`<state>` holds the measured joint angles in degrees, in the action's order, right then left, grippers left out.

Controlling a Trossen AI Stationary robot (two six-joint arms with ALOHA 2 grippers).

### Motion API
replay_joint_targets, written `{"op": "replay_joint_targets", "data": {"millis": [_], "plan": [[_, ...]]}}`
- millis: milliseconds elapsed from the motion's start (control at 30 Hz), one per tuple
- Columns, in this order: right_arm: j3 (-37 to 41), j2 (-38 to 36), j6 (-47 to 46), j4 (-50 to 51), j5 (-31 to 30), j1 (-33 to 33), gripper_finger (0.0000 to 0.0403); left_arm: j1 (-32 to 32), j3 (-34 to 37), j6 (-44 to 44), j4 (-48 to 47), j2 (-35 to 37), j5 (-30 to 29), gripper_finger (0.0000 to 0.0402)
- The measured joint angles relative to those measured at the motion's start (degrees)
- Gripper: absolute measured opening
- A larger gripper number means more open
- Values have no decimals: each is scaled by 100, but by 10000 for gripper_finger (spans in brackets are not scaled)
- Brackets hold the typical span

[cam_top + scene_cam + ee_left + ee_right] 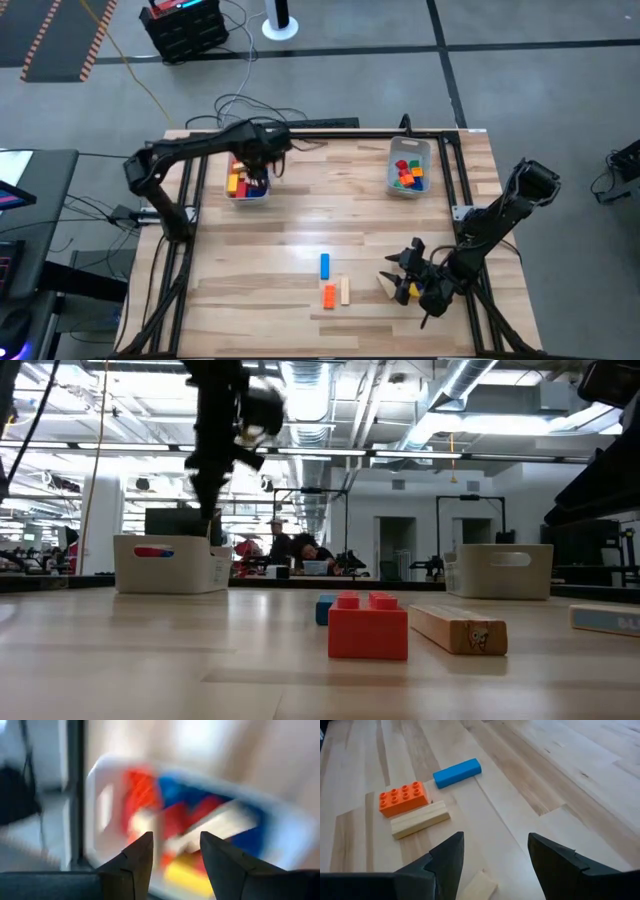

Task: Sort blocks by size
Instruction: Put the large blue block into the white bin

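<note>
Left gripper [262, 180] hangs over left bin [232, 193], jaws parted, empty. Right gripper [492, 851] jaws wide, empty, near loose blocks [334, 283] on surface. Risk: nudging tan bar [419, 820] skews neighbours.

Blue bar [457, 773], orange brick [403, 798], tan bar [420, 819] on pale striped wood table [580, 775].

Four views: one overhead, one at table height, one on each wrist.

The whole table [300, 200] is seen straight down from above. It is viewed level from its surface, close behind the orange brick [367, 627], toward the room. The left bin [100, 810] is framed closely by one wrist camera; the orange brick and blue bar [457, 772] are shared by the other.
</note>
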<state>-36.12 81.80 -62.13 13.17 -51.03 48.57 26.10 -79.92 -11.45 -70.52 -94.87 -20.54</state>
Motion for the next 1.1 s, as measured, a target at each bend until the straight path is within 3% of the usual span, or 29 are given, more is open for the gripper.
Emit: {"op": "replay_joint_targets", "data": {"millis": [200, 367, 500, 667, 967, 1100], "plan": [[0, 0, 2, 2, -5, -101, 249, -1623, -7, -972, 1439, 193, 990, 159], [-2, 0, -246, 180, 349, -35, 249, -2947, 339, -2426, 2680, 196, 1011, 159], [-2, 2, -968, 806, 484, 66, 249, -3682, 861, -3096, 3908, 187, 551, 160], [-2, 2, -1424, 1231, 481, 79, 249, -3952, 1118, -3241, 4868, -50, 440, 160], [-2, 2, -1307, 1217, 477, -63, 249, -3957, 129, -3419, 4051, -1347, 575, 160], [-2, 2, -1260, 1205, 488, -46, 249, -3953, -392, -3608, 3700, -1724, 975, 160]]}}
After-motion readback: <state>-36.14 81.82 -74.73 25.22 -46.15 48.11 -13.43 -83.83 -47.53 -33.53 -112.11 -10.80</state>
